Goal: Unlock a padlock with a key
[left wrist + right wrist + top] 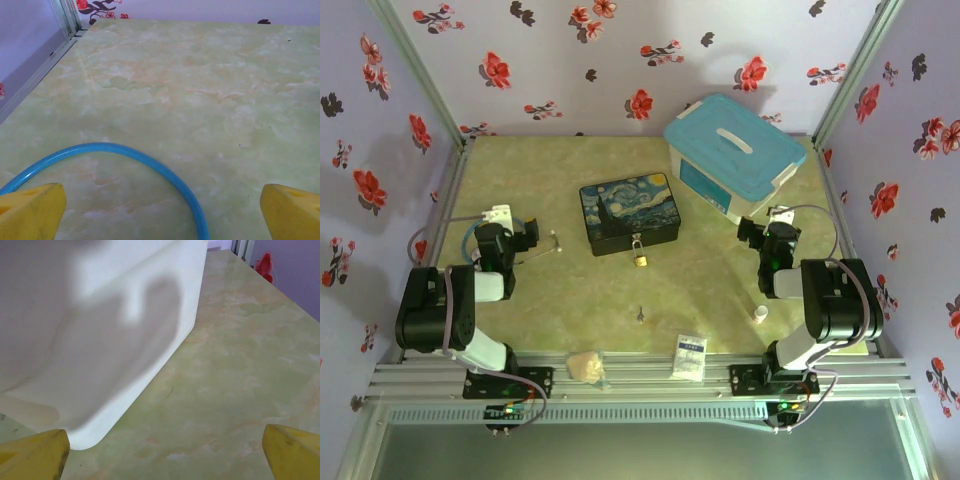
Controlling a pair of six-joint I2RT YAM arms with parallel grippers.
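Note:
A small brass padlock (640, 257) hangs at the front clasp of the painted tin box (629, 212) in the middle of the table. The tiny dark key (640, 314) lies on the table nearer the front, between the two arms. My left gripper (527, 234) rests at the left side, open, far from both. In the left wrist view its yellow fingertips (32, 210) stand wide apart over the table and a blue ring. My right gripper (752, 236) sits at the right, open, its yellow fingertips (292, 450) spread wide just before the white tub wall (100, 340).
A white tub with a blue lid (735, 150) stands at the back right. A blue ring (150, 165) lies under the left gripper. A small white cylinder (761, 314), a white packet (689, 355) and a crumpled tan lump (586, 366) lie along the front edge.

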